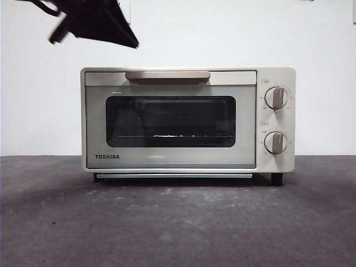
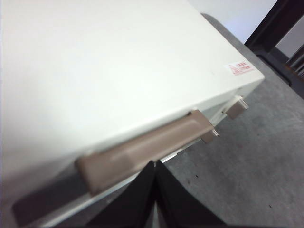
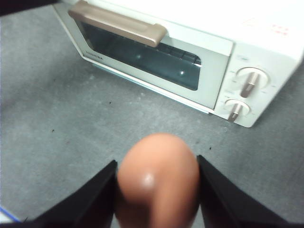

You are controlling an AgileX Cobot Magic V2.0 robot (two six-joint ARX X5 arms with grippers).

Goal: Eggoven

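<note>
The cream Toshiba oven stands in the middle of the table, its door closed, with a tan handle on top of the door and two knobs on its right. The reddish-brown egg is held in my right gripper, which is shut on it, in the air above the table in front of the oven. My left gripper is shut and empty, just above and in front of the handle. In the front view a dark arm shows at the top left.
A grey table surface stretches in front of the oven, with a white wall behind it. A black frame stands beyond the oven's far side in the left wrist view.
</note>
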